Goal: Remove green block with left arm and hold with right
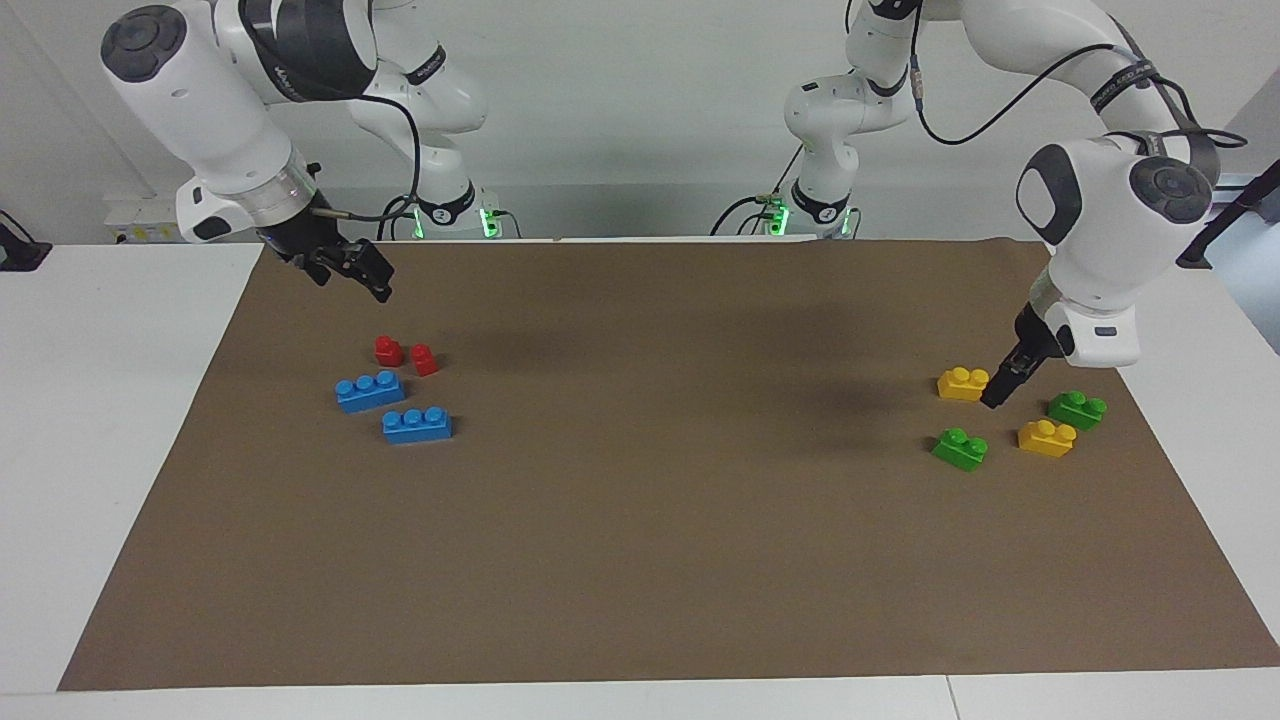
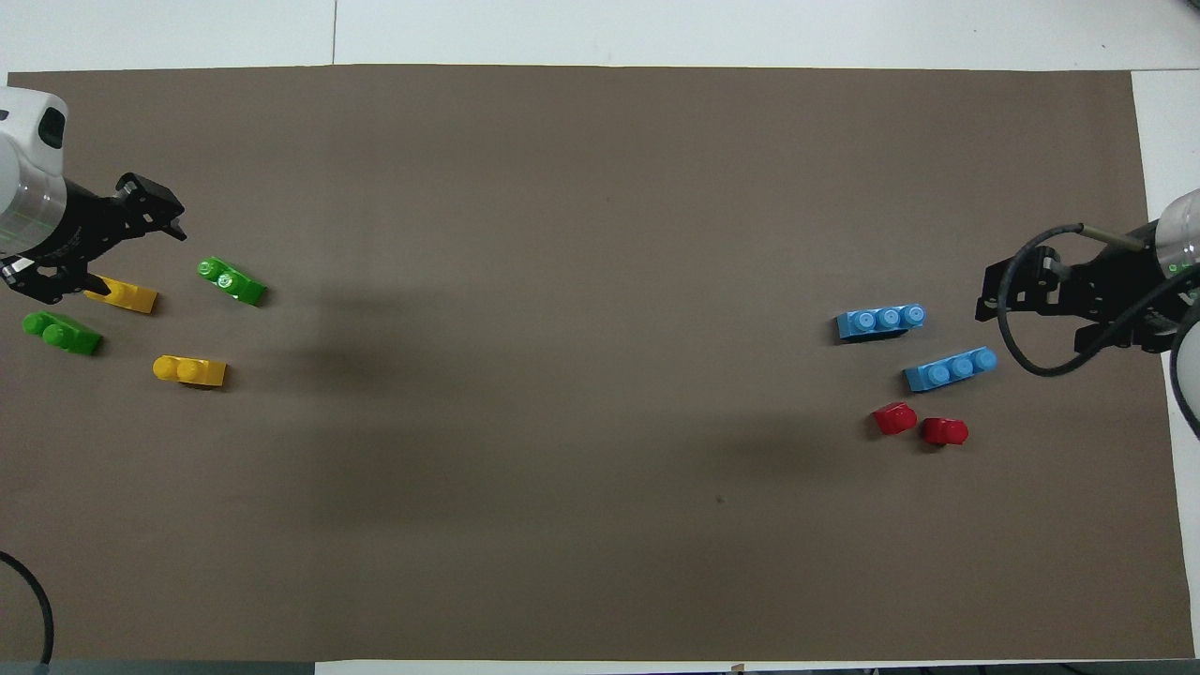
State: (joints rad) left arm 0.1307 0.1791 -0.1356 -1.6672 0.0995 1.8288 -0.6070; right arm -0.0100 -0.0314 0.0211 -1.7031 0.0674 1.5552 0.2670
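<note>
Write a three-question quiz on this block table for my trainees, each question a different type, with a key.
1. True or false: the left gripper is down close beside a yellow brick.
2. At the right arm's end, where the right gripper waits raised, which bricks lie nearest the robots? A blue, B red, C yellow.
3. How many green blocks are on the mat?
Key: 1 false; 2 B, the red bricks; 3 two.

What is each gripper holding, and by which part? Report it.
Nothing is held. The left gripper hangs above the yellow and green blocks, gripping none; the right gripper waits over the mat, empty.
</note>
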